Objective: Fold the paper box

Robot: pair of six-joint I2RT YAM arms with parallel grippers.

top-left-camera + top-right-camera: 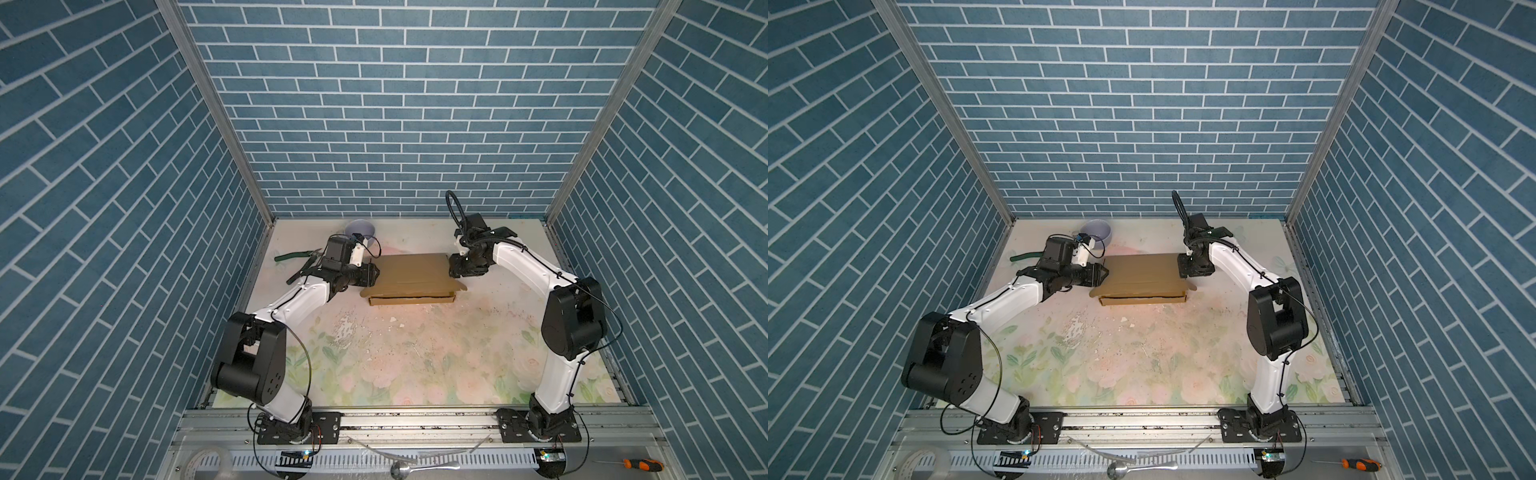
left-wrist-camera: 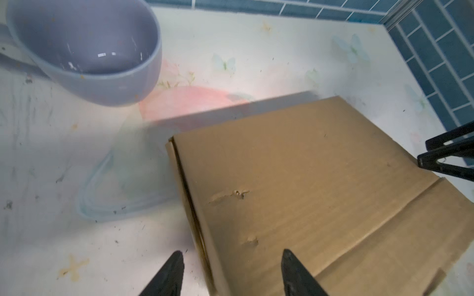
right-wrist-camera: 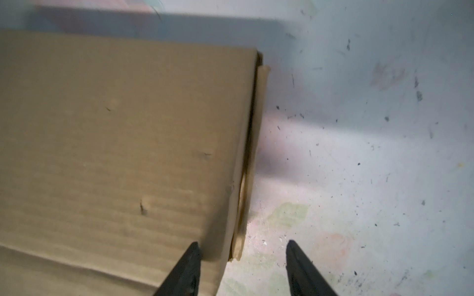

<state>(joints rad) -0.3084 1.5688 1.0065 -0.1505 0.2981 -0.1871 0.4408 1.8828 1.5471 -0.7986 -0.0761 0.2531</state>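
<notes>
The paper box point(image 1: 413, 274) point(image 1: 1142, 272) is brown corrugated cardboard and sits at the back middle of the table with its lid lying down. The lid's front strip juts out over the front wall. My left gripper point(image 1: 376, 274) point(image 2: 233, 253) is open at the box's left edge point(image 2: 295, 192), one finger over the lid and one over the table. My right gripper point(image 1: 451, 271) point(image 3: 242, 243) is open at the right edge point(image 3: 115, 141), straddling it the same way. Neither holds anything.
A lilac cup point(image 1: 360, 229) point(image 2: 89, 51) stands behind the left gripper near the back wall. Green-handled pliers point(image 1: 297, 255) lie left of that arm. A screwdriver point(image 1: 642, 464), a tape roll point(image 1: 208, 457) and a spoon point(image 1: 415, 468) lie on the front rail tray. Blue brick walls enclose the table.
</notes>
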